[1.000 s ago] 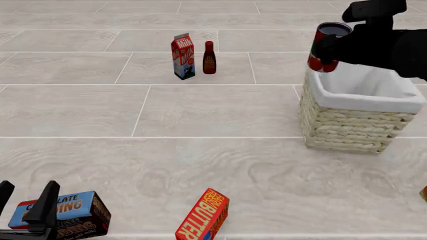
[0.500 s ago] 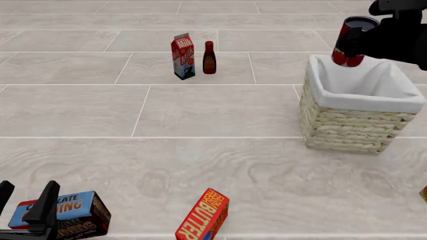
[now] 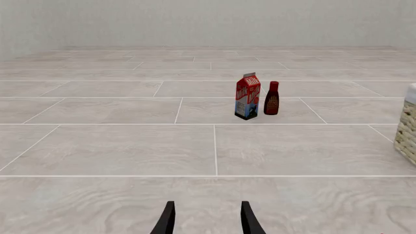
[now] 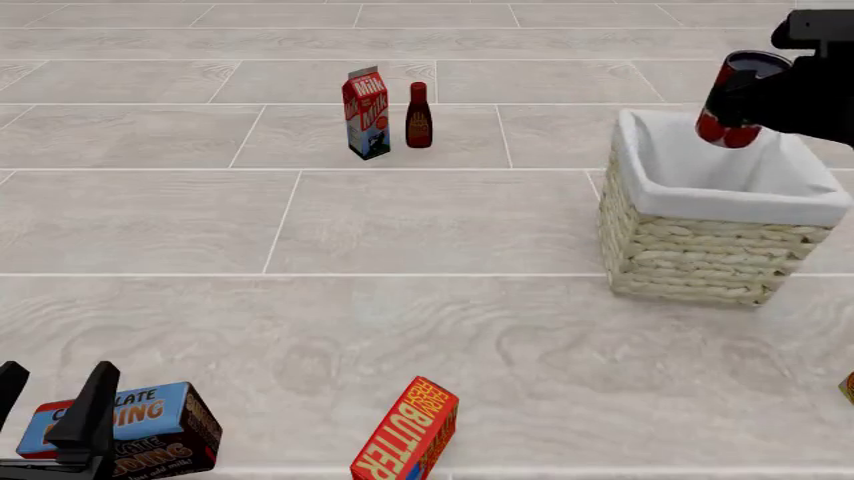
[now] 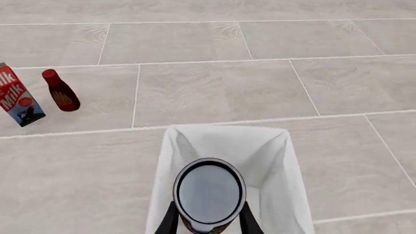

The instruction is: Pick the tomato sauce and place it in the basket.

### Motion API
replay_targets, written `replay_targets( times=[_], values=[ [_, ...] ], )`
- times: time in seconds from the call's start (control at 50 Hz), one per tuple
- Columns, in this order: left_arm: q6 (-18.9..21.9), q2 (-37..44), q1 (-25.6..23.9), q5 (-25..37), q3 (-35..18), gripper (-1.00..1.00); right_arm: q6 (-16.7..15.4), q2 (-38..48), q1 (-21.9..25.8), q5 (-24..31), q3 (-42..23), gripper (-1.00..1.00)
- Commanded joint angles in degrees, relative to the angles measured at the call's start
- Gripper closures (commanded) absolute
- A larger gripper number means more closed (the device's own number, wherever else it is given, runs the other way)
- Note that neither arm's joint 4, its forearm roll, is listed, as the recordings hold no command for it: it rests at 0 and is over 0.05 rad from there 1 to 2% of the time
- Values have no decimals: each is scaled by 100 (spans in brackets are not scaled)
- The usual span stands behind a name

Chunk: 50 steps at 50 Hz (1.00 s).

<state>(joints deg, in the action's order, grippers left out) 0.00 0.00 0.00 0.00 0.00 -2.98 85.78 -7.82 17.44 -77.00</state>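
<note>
Tomato sauce (image 4: 733,104): clamped in our right claw (image 5: 208,222), aloft over the basket (image 4: 721,240), at three o'clock from the milk carton (image 4: 366,113). Pick done; lowering and release remain, we judge. Left claw (image 3: 206,220): fingers apart, holding nothing, above the bench.

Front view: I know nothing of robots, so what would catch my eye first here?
Likely the red tomato sauce can, held in the right gripper above the basket at the table's right side. Next, the milk carton and dark red bottle standing side by side farther back. Nearest the camera lie a butter box and a chocolate box, by the idle left gripper.
</note>
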Motion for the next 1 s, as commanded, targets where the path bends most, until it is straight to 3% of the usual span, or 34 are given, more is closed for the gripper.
replay_targets(
  times=[0.02, 1.0],
  values=[
    [0, 0, 0, 0, 0, -100, 213, 236, -213, -239, 92, 100],
    [0, 0, 0, 0, 0, -100, 277, 1366, -416, -697, -58, 100]
  ],
)
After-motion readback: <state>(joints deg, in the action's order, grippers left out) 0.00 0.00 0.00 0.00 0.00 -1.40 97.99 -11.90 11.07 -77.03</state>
